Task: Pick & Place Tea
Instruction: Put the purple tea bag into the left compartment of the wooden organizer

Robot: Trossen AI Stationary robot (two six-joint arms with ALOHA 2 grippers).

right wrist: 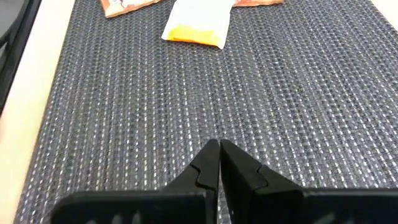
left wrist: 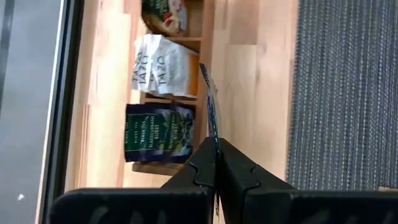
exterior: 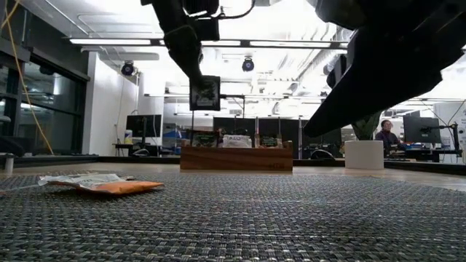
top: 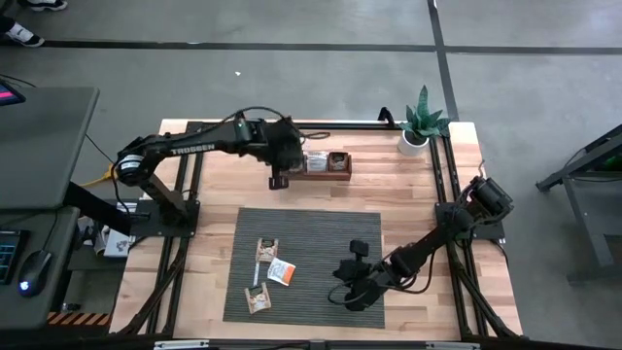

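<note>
Held sachet (left wrist: 210, 106): seen edge-on in the left wrist view, its face hidden.
Tan sachets on mat (right wrist: 127, 5): cut off by the picture's edge in the right wrist view.
Tray's far compartments (top: 337, 163): contents too small to identify.

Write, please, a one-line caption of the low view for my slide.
Left gripper holds a dark tea sachet above the wooden box; an orange sachet lies on the mat.

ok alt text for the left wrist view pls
The left gripper is shut on a tea sachet seen edge-on, held above a wooden box that already holds a dark green sachet and a white sachet. A grey woven mat lies beside it on the wooden table.
</note>
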